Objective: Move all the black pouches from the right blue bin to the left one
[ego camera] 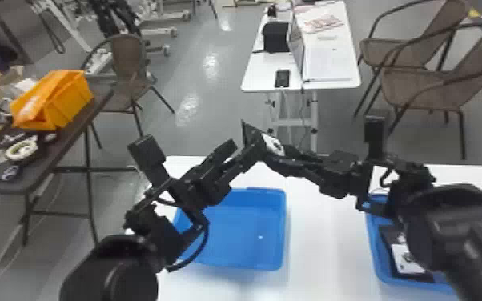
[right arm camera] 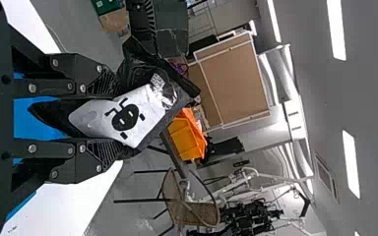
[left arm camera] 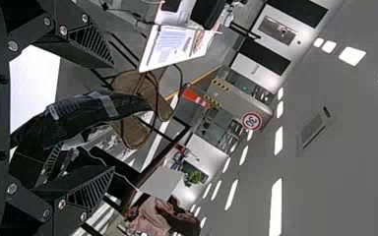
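ok so closest in, the right blue bin [ego camera: 375,256] sits on the white table [ego camera: 324,228], and there's a black pouch with a white panel [ego camera: 406,262] lying in its near left corner. The left blue bin [ego camera: 248,228] is over toward the table's left edge, so that's where everything's headed. A bit farther out, up above the table's far edge, the right gripper [right arm camera: 115,116] has its fingers pinched on the held pouch [right arm camera: 142,110], kinda bunching it up. The left gripper [left arm camera: 112,118] is spread wide, with part of that pouch poking in between its fingers, so I'd call this a handover and the next move is closing the left one. Pouch looks light and floppy with a slick, crinkly skin, so imo don't nip just the loose corner, it could fold or slide right out. I'd go a bit deeper on the free end, get both pads flat on it, then let the right one go. Doesn't look fragile, squeezing firmly should be fine. Way past all that there's an orange bin [ego camera: 68,102] near the edge of a dark side table [ego camera: 66,148], not our problem lol
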Controlling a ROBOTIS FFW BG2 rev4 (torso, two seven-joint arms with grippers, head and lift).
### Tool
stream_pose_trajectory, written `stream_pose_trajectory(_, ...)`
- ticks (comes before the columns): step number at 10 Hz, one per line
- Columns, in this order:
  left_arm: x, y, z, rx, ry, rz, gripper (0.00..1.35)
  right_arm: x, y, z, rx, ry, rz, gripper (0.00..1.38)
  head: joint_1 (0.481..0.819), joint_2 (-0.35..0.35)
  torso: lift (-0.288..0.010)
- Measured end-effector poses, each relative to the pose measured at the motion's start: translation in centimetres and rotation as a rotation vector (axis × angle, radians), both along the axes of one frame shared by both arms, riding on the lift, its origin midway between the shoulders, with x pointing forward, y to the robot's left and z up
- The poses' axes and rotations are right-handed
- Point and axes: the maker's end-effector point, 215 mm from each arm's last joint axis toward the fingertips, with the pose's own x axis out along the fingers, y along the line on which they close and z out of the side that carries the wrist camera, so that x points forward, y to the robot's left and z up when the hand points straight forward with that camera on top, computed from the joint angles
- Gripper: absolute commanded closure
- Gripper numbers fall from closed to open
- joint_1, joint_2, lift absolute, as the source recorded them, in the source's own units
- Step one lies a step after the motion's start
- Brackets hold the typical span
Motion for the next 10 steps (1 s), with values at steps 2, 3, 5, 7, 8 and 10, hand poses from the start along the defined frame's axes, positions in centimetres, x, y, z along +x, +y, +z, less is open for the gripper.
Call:
stream_pose_trajectory(2,0.0,-0.3,-0.2,0.006,0.014,-0.014,0.46,-0.2,0.6,0.0,0.004,0.005,0.016,0.88,0.695,0.22,0.01)
stream_pose_trajectory(3,0.0,-0.3,-0.6,0.011,0.028,-0.021,0.84,-0.2,0.9,0.1,0.004,0.006,0.023,0.88,0.695,0.221,0.01)
stream_pose_trajectory(5,0.0,0.1,-1.9,0.066,0.082,-0.004,1.21,-0.3,1.1,0.0,0.009,0.012,0.028,0.88,0.695,0.227,0.01)
stream_pose_trajectory(7,0.1,1.1,-1.5,0.092,0.074,0.042,1.21,-0.4,1.1,-0.2,0.017,0.022,0.028,0.88,0.695,0.237,0.01)
stream_pose_trajectory(8,0.1,1.7,-1.2,0.083,0.054,0.076,1.21,-0.3,1.1,-0.2,0.021,0.024,0.027,0.88,0.695,0.241,0.01)
stream_pose_trajectory(10,0.1,2.3,-0.6,0.069,0.022,0.11,1.21,-0.3,0.9,-0.2,0.036,0.029,0.022,0.46,0.695,0.249,0.01)
